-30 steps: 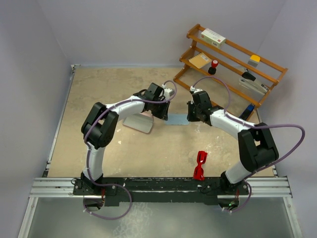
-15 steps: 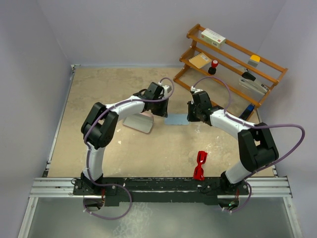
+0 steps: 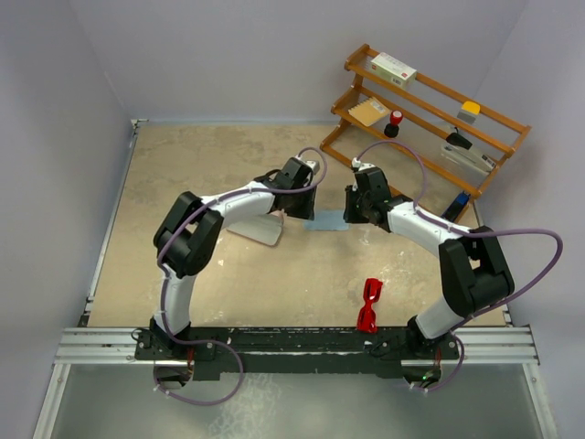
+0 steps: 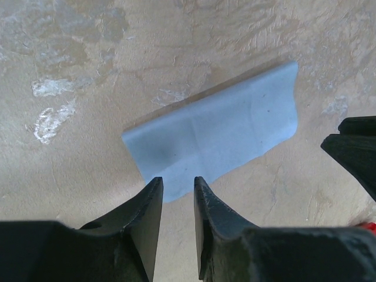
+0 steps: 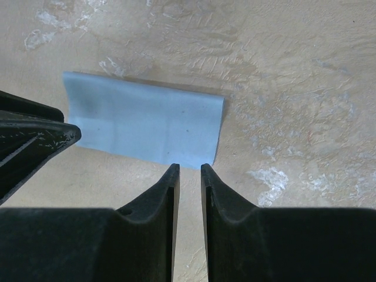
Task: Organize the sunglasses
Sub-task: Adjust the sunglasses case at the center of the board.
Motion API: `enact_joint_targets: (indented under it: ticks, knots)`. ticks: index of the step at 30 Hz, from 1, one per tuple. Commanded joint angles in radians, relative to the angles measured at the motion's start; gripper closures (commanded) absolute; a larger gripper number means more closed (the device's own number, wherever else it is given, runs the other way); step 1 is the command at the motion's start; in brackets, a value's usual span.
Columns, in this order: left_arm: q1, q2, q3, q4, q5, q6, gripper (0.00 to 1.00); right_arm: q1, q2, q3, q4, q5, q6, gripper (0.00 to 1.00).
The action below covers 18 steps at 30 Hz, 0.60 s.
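Note:
The red sunglasses lie on the table near the front, by the right arm's base; a sliver of red shows at the left wrist view's lower right edge. A light blue cloth lies flat, folded oblong, between both grippers. My left gripper hovers at the cloth's left end, jaws slightly apart, empty. My right gripper hovers at its right end, jaws slightly apart, empty. The pale pink case lies partly under the left arm.
A wooden shelf rack with small boxes and items stands at the back right. Grey walls close in the table on the left, back and right. Each gripper's fingers show at the edge of the other's wrist view.
My left arm has shifted a little to the right, closer over the cloth's left end. The right arm, the cloth and the sunglasses have hardly moved.

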Motion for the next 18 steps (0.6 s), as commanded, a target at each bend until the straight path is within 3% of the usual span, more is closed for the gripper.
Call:
enact_joint_targets:
  ticks: [1, 7, 13, 18]
  knots:
    - [-0.011, -0.066, 0.007, -0.011, -0.042, -0.012, 0.75, 0.004, -0.007, 0.004, 0.041, -0.021, 0.005, 0.76]
    - [-0.042, -0.129, 0.027, -0.064, -0.079, 0.009, 1.00, 0.004, -0.003, 0.005, 0.043, -0.027, 0.001, 0.77]
    - [-0.088, -0.233, -0.041, -0.116, -0.114, 0.022, 1.00, 0.004, -0.009, 0.000, 0.046, -0.033, 0.001, 0.77]
    - [-0.092, -0.330, -0.188, -0.103, -0.124, 0.012, 1.00, 0.004, -0.021, -0.009, 0.046, -0.038, 0.001, 0.77]
